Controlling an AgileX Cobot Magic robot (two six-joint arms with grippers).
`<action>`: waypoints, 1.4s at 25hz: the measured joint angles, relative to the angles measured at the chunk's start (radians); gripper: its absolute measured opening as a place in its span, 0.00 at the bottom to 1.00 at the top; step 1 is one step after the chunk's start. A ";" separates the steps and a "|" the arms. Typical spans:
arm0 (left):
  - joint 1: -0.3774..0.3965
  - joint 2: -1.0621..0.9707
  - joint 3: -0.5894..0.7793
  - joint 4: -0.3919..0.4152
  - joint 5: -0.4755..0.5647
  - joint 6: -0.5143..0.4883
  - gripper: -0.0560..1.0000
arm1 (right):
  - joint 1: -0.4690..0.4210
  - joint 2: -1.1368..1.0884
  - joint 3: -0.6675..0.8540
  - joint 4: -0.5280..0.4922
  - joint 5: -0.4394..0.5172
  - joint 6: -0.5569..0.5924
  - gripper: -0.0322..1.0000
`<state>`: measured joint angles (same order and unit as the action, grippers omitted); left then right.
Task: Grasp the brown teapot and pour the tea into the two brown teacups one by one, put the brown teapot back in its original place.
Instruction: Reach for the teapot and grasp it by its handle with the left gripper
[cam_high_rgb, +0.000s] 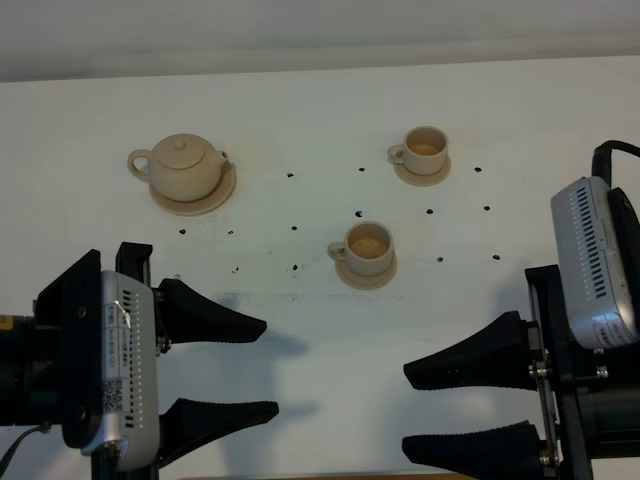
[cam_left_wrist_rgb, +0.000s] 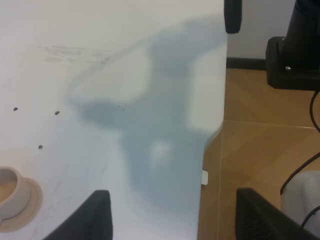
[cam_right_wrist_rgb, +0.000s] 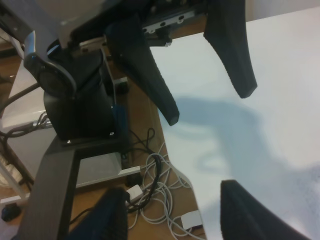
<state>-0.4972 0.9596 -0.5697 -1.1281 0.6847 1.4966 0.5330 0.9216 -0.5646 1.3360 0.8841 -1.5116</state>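
Observation:
The brown teapot (cam_high_rgb: 185, 165) stands upright on its wide saucer (cam_high_rgb: 205, 200), the original place, at the far left of the white table. The two brown teacups stand on small saucers: one at the far right (cam_high_rgb: 426, 150), one nearer the middle (cam_high_rgb: 368, 245). Both show tan contents. My left gripper (cam_high_rgb: 268, 366) is open and empty near the front left, well short of the teapot. My right gripper (cam_high_rgb: 407, 411) is open and empty at the front right. In the left wrist view the left gripper (cam_left_wrist_rgb: 172, 200) is open, with one teacup (cam_left_wrist_rgb: 10, 195) at the picture's edge.
Small dark marks (cam_high_rgb: 294, 228) dot the table between the teapot and cups. The table's front edge (cam_left_wrist_rgb: 210, 145) drops to a wood floor (cam_left_wrist_rgb: 260, 150). The right wrist view shows the right gripper (cam_right_wrist_rgb: 175, 195) open, the left arm's fingers (cam_right_wrist_rgb: 150, 75) and cables (cam_right_wrist_rgb: 155, 195) on the floor.

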 joint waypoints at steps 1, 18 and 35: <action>0.000 0.000 0.000 0.000 0.000 0.000 0.54 | 0.000 0.000 0.000 0.000 0.000 0.000 0.45; 0.003 0.000 0.000 0.061 -0.272 -0.154 0.54 | -0.043 -0.028 0.000 -0.136 -0.219 0.196 0.44; 0.349 -0.070 -0.021 0.186 -0.342 -0.385 0.54 | -0.330 -0.105 -0.060 -0.517 -0.291 0.670 0.38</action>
<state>-0.1478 0.8898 -0.5904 -0.9417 0.3426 1.1116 0.2035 0.8167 -0.6248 0.8191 0.5931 -0.8413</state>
